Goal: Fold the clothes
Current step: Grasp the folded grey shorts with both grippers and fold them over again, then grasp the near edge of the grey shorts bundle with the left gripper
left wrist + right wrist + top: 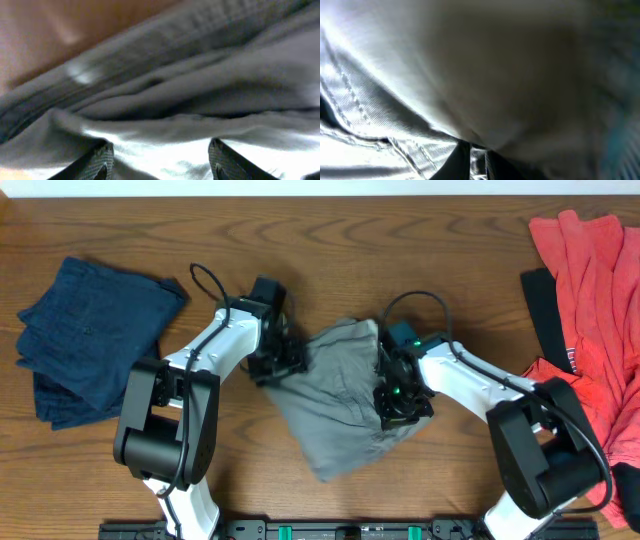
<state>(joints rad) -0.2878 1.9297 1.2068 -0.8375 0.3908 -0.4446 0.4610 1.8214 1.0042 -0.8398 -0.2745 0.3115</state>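
The olive-grey shorts (pixel 335 400) lie bunched in the middle of the table. My left gripper (pixel 280 362) is at their left edge. In the left wrist view its fingers (pixel 161 161) are wide apart, with grey cloth (pixel 165 100) lying between and beyond them. My right gripper (pixel 400 402) is at the shorts' right edge. In the right wrist view its fingers (pixel 478 161) are pressed together on a fold of the shorts (pixel 395 145), and cloth drapes over them. A navy blue garment (pixel 90 335) lies folded at the left. Coral-red garments (pixel 590 280) lie heaped at the right.
A black cloth (pixel 545 310) shows from under the coral-red heap at the right edge. Bare wooden table (pixel 350 250) runs along the back. The arm bases stand at the front edge (pixel 320 530).
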